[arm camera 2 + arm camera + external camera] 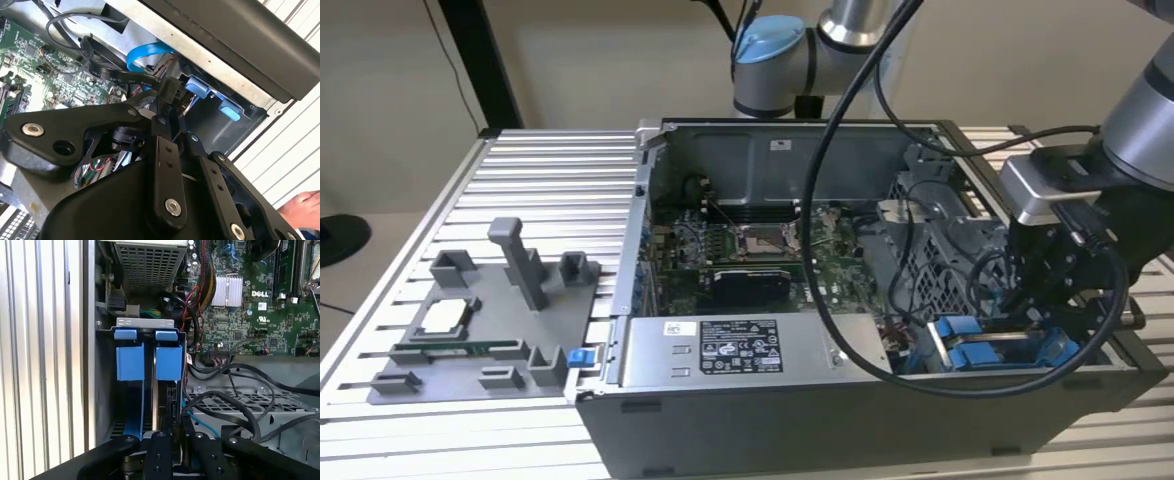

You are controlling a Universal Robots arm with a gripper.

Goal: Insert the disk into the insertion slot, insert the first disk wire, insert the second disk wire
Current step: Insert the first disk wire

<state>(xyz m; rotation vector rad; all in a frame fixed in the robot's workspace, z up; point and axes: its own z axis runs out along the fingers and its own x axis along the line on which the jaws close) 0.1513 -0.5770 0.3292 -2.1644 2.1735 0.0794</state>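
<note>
Gripper (166, 116): black fingers drawn in narrow, pinching the plug of a black wire (169, 92) at their tips; the wire's flat lead runs back from the plug over the circuit board (35, 60). Position: lowered into the open computer case (854, 425) at its near corner on the exterior view's right, directly over the slot (144, 321), a grey metal bay against the case wall. Disk (161, 405): seated in the slot, standing on edge, seen in the first wrist view as a dark slab below one of two blue tabs (167, 360) that lie side by side at the bay's mouth; the plug is at the disk's exposed end, contact cannot be told. Blue flat cable (146, 52): looped just beyond the plug, near the bay. Power box (720, 348): grey, white label, along the near wall of the case, on the exterior view's left of the bay. Circuit board: on the case floor, farther back. Arm (1147, 110): grey, entering from the exterior view's right, cables trailing over the case. Table (520, 170): aluminium slats, bearing the case. Grey tray (454, 375): with upright posts, on the table just beside the case, at the exterior view's left. Hand (300, 206): a person's, over the slats outside the case, in the second wrist view.
</note>
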